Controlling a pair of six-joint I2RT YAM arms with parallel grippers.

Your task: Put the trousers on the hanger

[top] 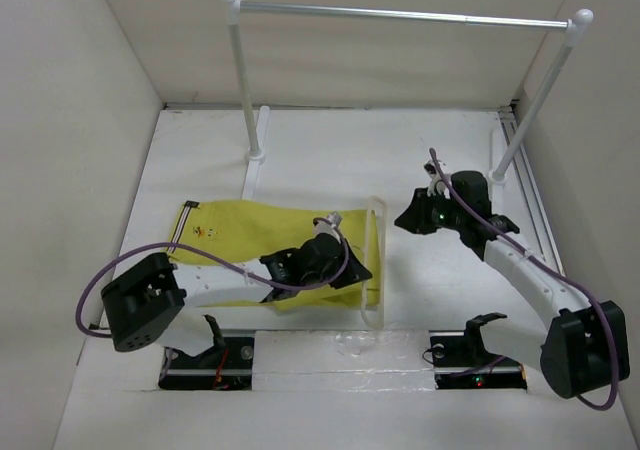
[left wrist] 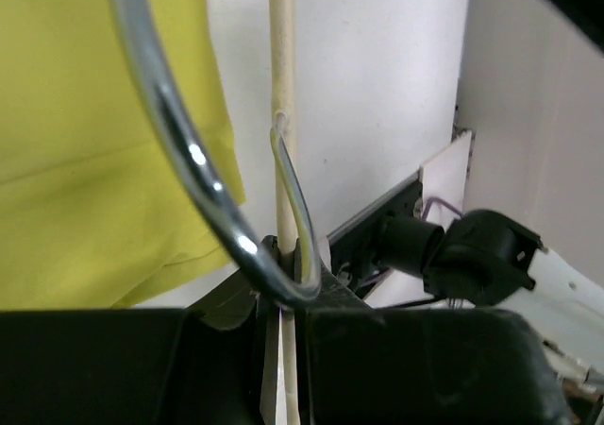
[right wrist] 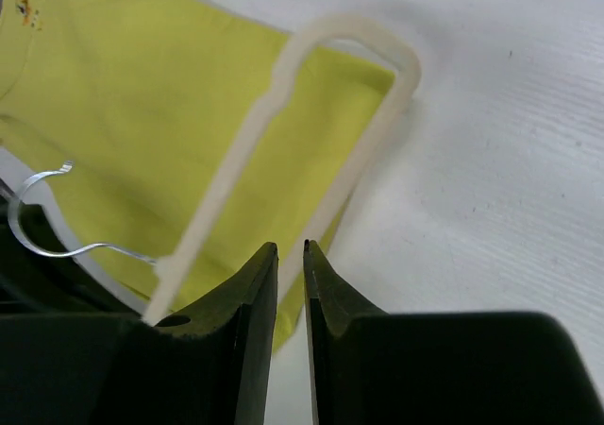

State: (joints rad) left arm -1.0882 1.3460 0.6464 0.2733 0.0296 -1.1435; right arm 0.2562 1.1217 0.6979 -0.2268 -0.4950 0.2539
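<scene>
The mustard-yellow trousers (top: 250,235) lie flat on the white table, waistband to the left. The cream hanger (top: 380,255) is held in the air over their right end, its wire hook pointing left over the cloth. My left gripper (top: 352,267) rests over the trousers and is shut on the hanger; in the left wrist view (left wrist: 283,255) its jaws clamp the cream bar (left wrist: 281,66) where the metal hook (left wrist: 179,132) is rooted. My right gripper (top: 402,220) hovers just right of the hanger. In the right wrist view (right wrist: 291,247) its jaws are almost together and empty, above the hanger's looped end (right wrist: 408,74) and the trousers (right wrist: 142,94).
A metal rail (top: 400,15) on two white posts stands at the back. White walls close in the left, right and back. Two black mounts (top: 210,355) (top: 475,355) sit at the near edge. The right arm (left wrist: 472,255) shows in the left wrist view.
</scene>
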